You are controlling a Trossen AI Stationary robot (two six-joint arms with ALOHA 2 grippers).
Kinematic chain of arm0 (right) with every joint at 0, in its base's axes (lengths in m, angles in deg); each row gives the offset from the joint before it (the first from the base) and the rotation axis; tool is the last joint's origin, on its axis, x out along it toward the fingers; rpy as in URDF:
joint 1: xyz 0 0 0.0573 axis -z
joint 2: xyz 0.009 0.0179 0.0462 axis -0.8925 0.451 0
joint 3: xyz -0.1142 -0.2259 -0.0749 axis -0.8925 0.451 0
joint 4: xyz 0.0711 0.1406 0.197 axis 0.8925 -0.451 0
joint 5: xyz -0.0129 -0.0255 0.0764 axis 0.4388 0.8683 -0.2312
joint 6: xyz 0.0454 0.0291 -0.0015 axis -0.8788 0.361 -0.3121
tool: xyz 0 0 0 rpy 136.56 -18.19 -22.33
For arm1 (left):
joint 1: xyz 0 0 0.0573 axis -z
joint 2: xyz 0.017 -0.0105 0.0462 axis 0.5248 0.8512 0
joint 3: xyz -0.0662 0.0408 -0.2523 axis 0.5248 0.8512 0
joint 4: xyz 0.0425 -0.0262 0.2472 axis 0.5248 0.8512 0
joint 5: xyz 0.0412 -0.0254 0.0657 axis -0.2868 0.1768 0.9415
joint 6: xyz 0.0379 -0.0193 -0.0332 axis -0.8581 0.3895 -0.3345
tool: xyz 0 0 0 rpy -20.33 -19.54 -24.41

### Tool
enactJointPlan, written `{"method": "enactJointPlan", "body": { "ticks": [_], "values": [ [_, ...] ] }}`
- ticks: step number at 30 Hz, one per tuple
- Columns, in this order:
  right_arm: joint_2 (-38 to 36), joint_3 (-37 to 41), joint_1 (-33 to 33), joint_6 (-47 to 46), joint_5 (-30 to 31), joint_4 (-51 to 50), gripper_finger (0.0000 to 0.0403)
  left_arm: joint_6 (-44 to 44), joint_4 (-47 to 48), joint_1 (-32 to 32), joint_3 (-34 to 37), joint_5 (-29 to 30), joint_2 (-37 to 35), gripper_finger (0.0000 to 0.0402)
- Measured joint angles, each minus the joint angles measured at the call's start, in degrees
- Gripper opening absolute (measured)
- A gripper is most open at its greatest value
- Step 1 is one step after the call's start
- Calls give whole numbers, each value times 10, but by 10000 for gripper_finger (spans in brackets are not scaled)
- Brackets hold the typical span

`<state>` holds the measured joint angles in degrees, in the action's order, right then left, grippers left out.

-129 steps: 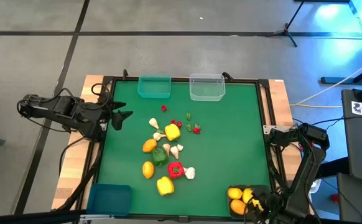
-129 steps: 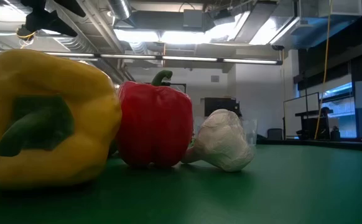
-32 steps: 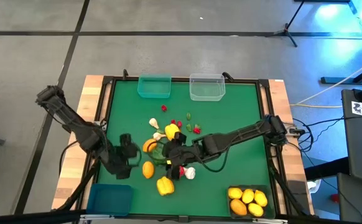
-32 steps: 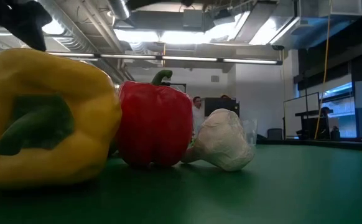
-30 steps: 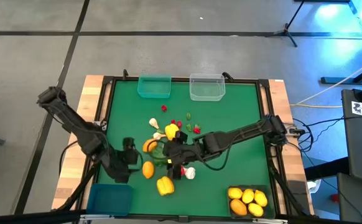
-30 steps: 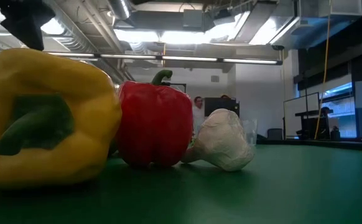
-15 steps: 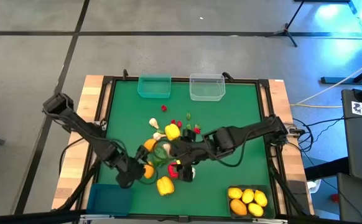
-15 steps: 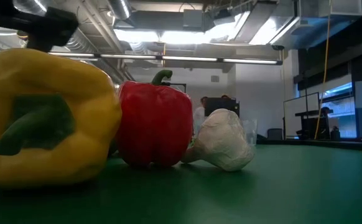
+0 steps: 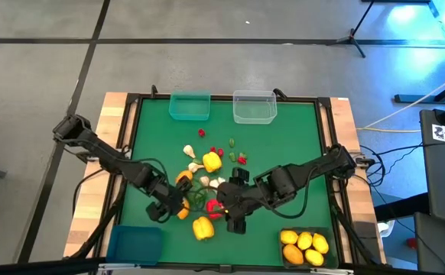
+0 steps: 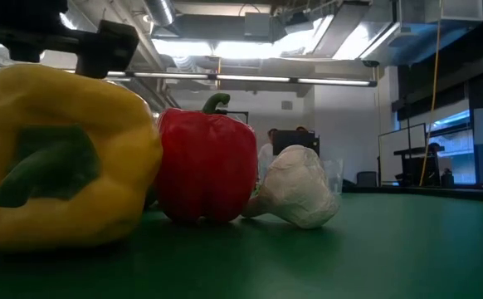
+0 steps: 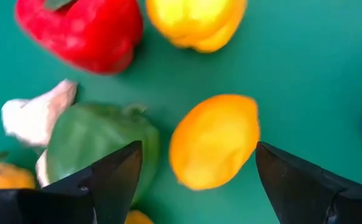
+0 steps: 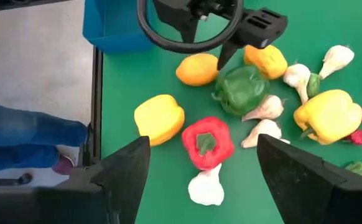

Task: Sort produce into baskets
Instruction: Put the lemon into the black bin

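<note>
The produce lies heaped at the mat's middle. My left gripper is open, pointing steeply down over an orange citrus, with one finger on each side of it and apart from it. Next to the citrus lie a green pepper, a red pepper and a yellow pepper. My right gripper hangs open high above the red pepper and a garlic bulb. The low view shows the yellow pepper, the red pepper and the garlic resting on the mat.
A teal basket and a clear basket stand at the far edge. A blue basket sits at the near left, and a dark basket holding several citrus at the near right. Small red and green pieces lie farther back.
My left gripper has gone toward the table's near edge and down to the orange citrus, rolling about its own axis, and stays open. My right gripper has risen and drawn away from the near edge, toward the pile's middle, still open. The produce has kept its place.
</note>
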<state>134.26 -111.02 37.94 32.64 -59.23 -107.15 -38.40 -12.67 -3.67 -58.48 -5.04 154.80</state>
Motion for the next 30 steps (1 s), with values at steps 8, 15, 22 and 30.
{"method": "enactJointPlan", "body": {
  "ticks": [8,15,22,30],
  "values": [
    [0,0,0,-9,5,-10,289,-35,-19,1,1,-19,45,308],
    [0,0,0,-9,4,-11,289,-55,-33,1,1,-18,101,308],
    [0,0,0,-17,4,-27,289,-54,-30,-4,2,-28,126,286],
    [-2,0,-12,-41,3,-36,289,-8,-29,-17,2,-28,119,259]
  ]
}}
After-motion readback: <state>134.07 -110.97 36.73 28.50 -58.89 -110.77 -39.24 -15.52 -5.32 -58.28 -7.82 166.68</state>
